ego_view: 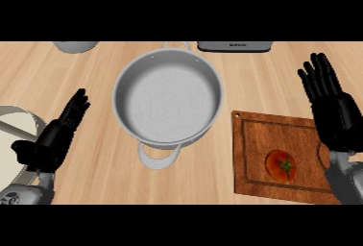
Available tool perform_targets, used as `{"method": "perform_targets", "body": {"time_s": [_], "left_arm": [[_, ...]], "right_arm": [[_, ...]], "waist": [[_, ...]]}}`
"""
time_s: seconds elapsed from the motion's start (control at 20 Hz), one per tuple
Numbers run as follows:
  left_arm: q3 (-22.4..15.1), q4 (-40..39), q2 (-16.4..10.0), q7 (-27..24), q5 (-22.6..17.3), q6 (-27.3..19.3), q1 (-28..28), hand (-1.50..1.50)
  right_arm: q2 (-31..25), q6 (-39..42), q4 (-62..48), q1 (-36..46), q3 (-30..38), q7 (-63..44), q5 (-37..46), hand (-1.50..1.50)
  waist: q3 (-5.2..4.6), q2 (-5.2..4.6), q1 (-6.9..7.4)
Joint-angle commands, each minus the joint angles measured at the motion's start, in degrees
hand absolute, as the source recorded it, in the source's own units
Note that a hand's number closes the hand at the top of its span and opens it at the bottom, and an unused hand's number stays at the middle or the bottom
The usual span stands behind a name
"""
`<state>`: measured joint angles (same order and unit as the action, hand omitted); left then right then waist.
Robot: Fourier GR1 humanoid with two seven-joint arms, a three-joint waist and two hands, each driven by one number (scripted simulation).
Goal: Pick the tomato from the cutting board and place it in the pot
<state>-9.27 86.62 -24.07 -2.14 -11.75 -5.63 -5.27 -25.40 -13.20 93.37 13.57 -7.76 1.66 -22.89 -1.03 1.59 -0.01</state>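
Tomato (281, 166) lies stem side up on the wooden cutting board (251, 180), just left of the right wrist and nearer the robot than the right palm, and the hand does not touch it. The right hand (339, 120) shows above the board's right edge, fingers straight and slightly spread, holding nothing. The pot (124, 81), with 2 handles, stands between the 2 hands, well left of the right one. The left hand (50, 144) is beside the pot's other side, apart from it, fingers straight and close together. A pale round dish (10, 120) lies just left of that hand.
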Motion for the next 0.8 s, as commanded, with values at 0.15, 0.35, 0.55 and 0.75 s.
{"method": "perform_targets", "body": {"time_s": [0.15, 0.35, 0.55, 0.75], "left_arm": [[6.08, -0.54, -4.98, 2.97, 2.61, -4.20, 4.11, 0.00], [6.41, -4.77, -4.28, 2.96, 4.08, -6.65, 6.50, 0.00], [6.94, -2.70, -5.04, 5.36, 3.82, -6.69, 7.35, 0.00], [6.03, -0.71, -4.07, 8.25, 4.66, -7.08, 7.26, 0.00]], "right_arm": [[-8.59, 9.61, -0.64, -13.71, 5.77, -0.90, -4.29, 1.50], [-18.96, -0.86, -5.28, -15.13, 10.21, 10.09, 16.43, -1.50], [-8.53, -6.18, -3.78, -25.38, 10.04, 30.88, 18.82, -1.50], [-8.02, 2.00, -5.56, -35.61, 14.75, 44.12, 13.20, -1.50]], "waist": [[1.15, -1.29, -0.91], [0.89, -1.20, -3.46], [1.25, -1.14, -2.30], [1.14, -1.32, -1.42]]}}
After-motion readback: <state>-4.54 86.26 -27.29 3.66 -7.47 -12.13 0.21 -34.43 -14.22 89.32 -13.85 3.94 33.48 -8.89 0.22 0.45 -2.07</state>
